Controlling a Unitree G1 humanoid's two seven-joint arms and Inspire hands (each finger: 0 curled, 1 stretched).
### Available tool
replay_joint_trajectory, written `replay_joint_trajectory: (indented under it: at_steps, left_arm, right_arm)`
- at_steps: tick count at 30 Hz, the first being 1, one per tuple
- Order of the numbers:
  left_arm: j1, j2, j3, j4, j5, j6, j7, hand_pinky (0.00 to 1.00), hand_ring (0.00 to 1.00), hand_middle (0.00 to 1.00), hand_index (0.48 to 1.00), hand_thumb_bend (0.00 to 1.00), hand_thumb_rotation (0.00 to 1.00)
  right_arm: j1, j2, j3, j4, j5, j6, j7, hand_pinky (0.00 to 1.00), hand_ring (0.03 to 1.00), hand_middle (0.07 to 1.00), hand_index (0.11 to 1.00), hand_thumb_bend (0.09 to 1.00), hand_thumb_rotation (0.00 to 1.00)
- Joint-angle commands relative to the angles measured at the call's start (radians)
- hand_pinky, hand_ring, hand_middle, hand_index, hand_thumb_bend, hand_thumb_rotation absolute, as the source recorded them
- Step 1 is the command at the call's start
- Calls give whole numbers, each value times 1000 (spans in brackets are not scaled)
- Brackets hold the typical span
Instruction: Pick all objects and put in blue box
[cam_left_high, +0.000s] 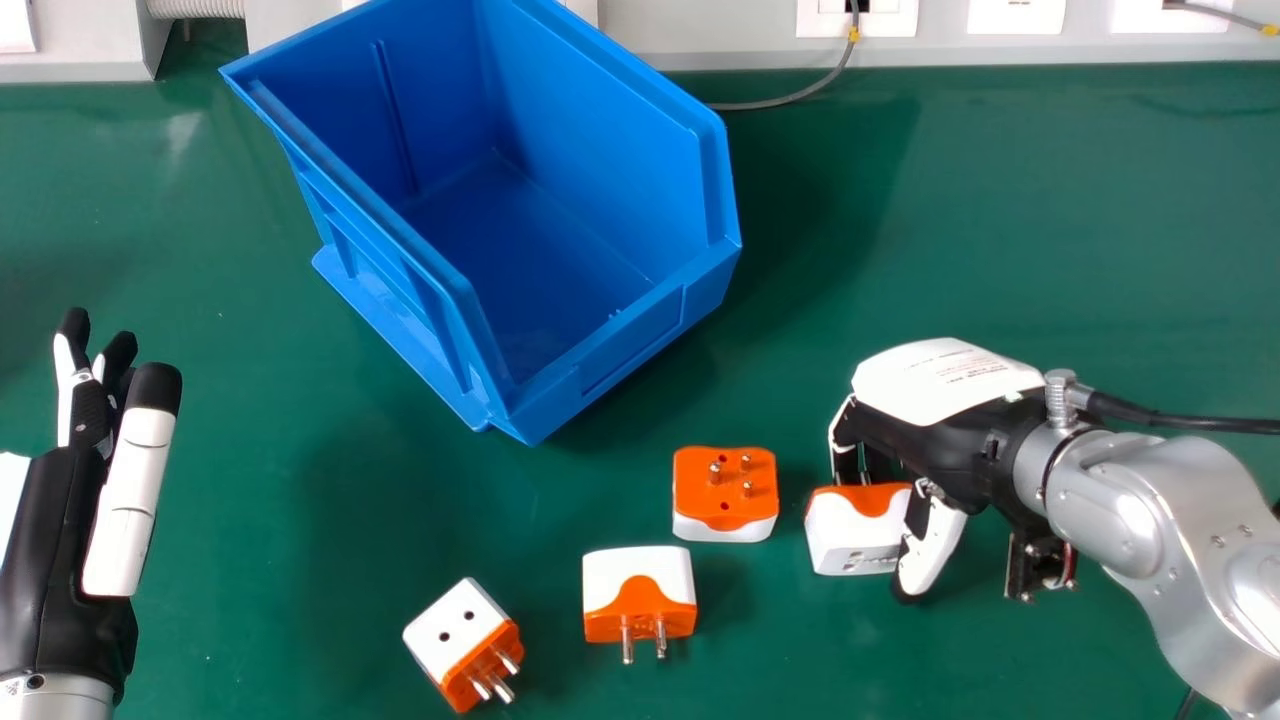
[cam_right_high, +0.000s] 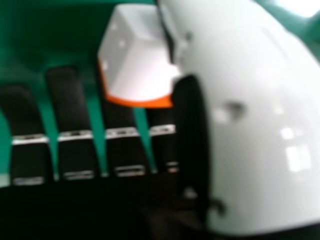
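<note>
Silver forearm (cam_left_high: 1190, 540) angled in from the right, the robot's right hand (cam_left_high: 935, 430) bends down around an orange-and-white adapter (cam_left_high: 850, 540), clasping it between thumb and fingers above the green table (cam_left_high: 1050, 250). Just left, a second adapter (cam_left_high: 725, 500) sits pins up, near the blue box (cam_left_high: 640, 330); a third adapter (cam_left_high: 640, 590) and a fourth adapter (cam_left_high: 455, 635) lie nearer the robot. Blue floor shows inside the wide-mouthed box, a grey cable (cam_left_high: 780, 102) beyond it. At far left, the left hand (cam_left_high: 60, 540) rests open, fingers extended.
</note>
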Motion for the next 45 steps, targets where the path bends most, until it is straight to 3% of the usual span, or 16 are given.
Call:
replay_joint_trajectory:
  at_steps: [1, 7, 18, 36, 45]
  left_arm:
    - [-6, 14, 13, -23, -8, -3, -2, 992, 1000, 1000, 1000, 775, 967]
    - [-14, 21, 15, -18, -8, -2, -4, 987, 1000, 1000, 1000, 768, 960]
    - [-17, 30, 17, -36, -3, 22, -3, 978, 1000, 1000, 999, 757, 945]
    - [-21, 31, 23, -44, -8, 30, -8, 956, 998, 997, 989, 750, 919]
    - [-25, 30, 21, -46, -12, 35, -10, 949, 996, 995, 984, 744, 910]
  right_arm:
    - [-4, -9, -21, 3, -5, -23, -56, 425, 469, 533, 500, 525, 7]
    - [7, -1, -26, 1, -15, -17, -128, 423, 474, 524, 482, 521, 4]
    - [20, 13, -24, 0, -40, 11, -160, 410, 481, 516, 463, 512, 1]
    - [-2, 25, -38, 28, 18, 45, -70, 352, 439, 470, 511, 499, 0]
    - [-5, 46, -51, 14, 46, 116, -17, 337, 433, 470, 521, 495, 0]
